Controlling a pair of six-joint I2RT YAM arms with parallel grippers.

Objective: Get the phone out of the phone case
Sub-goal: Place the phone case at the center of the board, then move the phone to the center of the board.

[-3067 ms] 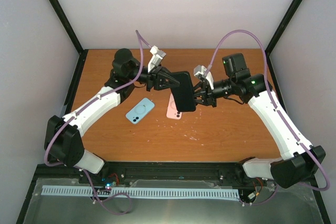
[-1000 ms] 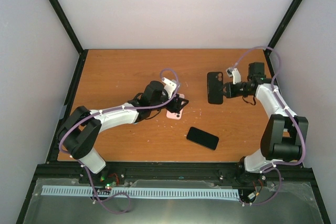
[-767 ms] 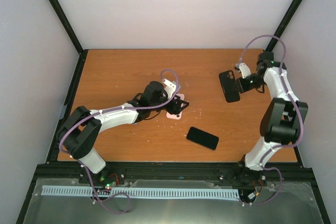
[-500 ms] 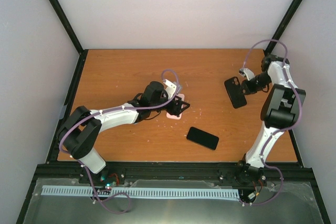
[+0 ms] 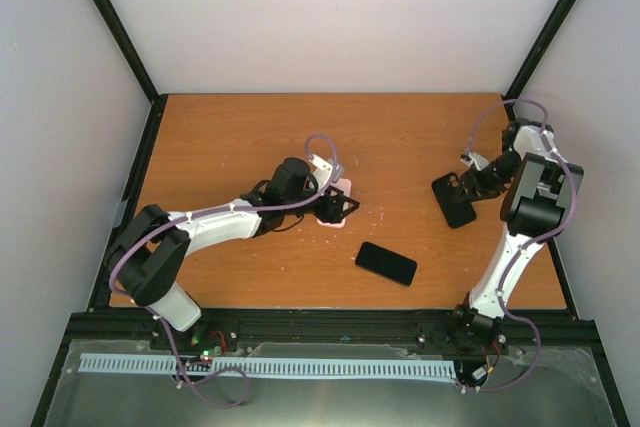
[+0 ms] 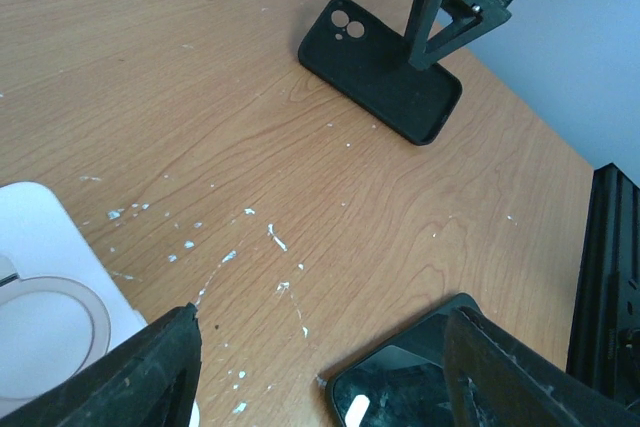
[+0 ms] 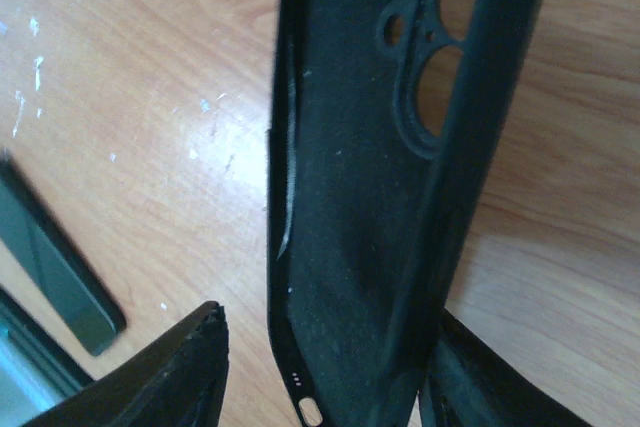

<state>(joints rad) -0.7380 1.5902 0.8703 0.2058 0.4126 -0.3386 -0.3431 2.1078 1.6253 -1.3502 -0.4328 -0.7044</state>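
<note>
The black phone (image 5: 386,263) lies bare and screen up on the table, near the front centre. It also shows as a dark corner (image 6: 405,387) in the left wrist view. The empty black phone case (image 5: 455,199) is tilted just above the wood at the right, its camera cutout showing (image 6: 380,72). My right gripper (image 5: 478,183) is open around one long edge of the case (image 7: 370,197). Its left finger (image 7: 170,377) stands apart from that edge. My left gripper (image 5: 338,209) is open and holds nothing, over a pink case (image 5: 341,190).
The pink case with a ring on its back (image 6: 40,297) lies under my left finger. White flecks mark the wood between it and the phone. The black frame rail (image 6: 610,277) runs along the table's right edge, close to the right arm (image 5: 530,197).
My right gripper carried the black case right and down towards the table, and its jaws have opened. The left arm has moved down, and the phone now lies on the table.
</note>
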